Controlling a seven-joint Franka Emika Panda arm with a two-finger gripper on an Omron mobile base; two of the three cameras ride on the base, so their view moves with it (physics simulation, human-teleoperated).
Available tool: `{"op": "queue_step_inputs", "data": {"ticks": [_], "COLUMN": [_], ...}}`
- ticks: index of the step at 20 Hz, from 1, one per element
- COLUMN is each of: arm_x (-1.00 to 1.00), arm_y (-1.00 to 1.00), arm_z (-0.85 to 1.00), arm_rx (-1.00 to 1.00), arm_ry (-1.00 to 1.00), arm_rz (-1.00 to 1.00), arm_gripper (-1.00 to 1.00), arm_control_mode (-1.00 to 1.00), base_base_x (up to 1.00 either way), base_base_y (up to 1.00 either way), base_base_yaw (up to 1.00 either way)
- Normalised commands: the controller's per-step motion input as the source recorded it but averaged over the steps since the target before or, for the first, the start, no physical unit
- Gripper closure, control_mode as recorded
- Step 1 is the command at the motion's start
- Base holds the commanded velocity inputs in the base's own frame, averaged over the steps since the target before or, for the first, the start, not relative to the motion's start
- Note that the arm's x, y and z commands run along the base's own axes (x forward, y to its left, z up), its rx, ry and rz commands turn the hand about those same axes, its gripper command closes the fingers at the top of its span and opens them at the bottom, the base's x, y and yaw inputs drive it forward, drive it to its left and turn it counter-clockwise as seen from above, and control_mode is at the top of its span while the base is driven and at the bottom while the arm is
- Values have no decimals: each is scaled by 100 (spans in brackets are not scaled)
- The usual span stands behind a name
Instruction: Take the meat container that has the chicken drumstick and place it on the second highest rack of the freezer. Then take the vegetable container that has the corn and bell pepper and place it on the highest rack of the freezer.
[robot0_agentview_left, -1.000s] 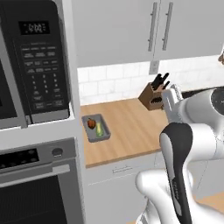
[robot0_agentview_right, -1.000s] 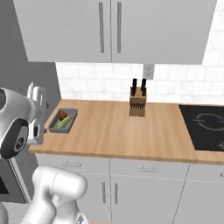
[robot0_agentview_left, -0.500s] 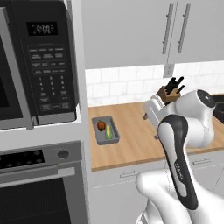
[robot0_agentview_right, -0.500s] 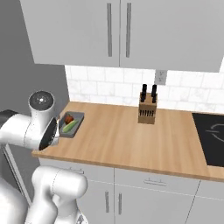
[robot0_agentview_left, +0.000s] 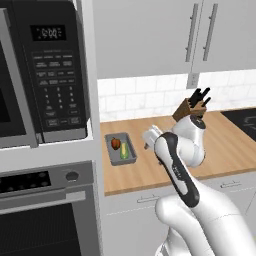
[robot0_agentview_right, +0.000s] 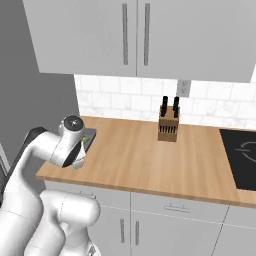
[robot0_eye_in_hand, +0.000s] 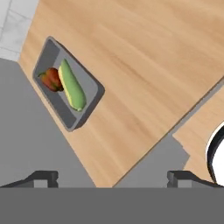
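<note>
The vegetable container (robot0_agentview_left: 121, 149) is a small grey tray at the counter's left end, against the oven cabinet. In it lie the yellow-green corn (robot0_eye_in_hand: 72, 85) and the dark red bell pepper (robot0_eye_in_hand: 51, 78), side by side. My gripper (robot0_agentview_left: 149, 139) hovers above the counter just right of the tray, open, with nothing between its fingertips (robot0_eye_in_hand: 42, 176). In the right base view my hand covers most of the tray (robot0_agentview_right: 89, 139). The meat container, the chicken drumstick and the freezer are out of view.
A wooden knife block (robot0_agentview_left: 192, 107) stands at the back of the wooden counter (robot0_agentview_right: 145, 160). A black cooktop (robot0_agentview_right: 243, 155) lies at the right. A microwave (robot0_agentview_left: 50, 75) over a wall oven (robot0_agentview_left: 45, 210) fills the tall cabinet left of the tray.
The whole picture has shifted as the base moved. My arm has swung left and lowered its hand beside the tray. The tray stays on the counter and the gripper stays open.
</note>
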Motion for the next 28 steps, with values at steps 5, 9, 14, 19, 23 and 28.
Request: {"op": "queue_step_inputs", "data": {"ticks": [5,9,14,19,23,28], "arm_x": [53,81,77,67,32,13], "arm_y": [2,3,2,12,23,18], "arm_z": [-65,-44,-37,-39,-41,-33], "arm_rx": [-7,0,0,0,0,0], "arm_ry": [11,8,7,9,5,0], "arm_rz": [0,0,0,0,0,0], "arm_gripper": [-100,-100,-100,-100,-100,-100], "arm_control_mode": [-100,-100,-100,-100,-100,-100], "base_base_x": [0,0,0,0,0,0], "base_base_y": [0,0,0,0,0,0], "base_base_yaw": [0,0,0,0,0,0]}}
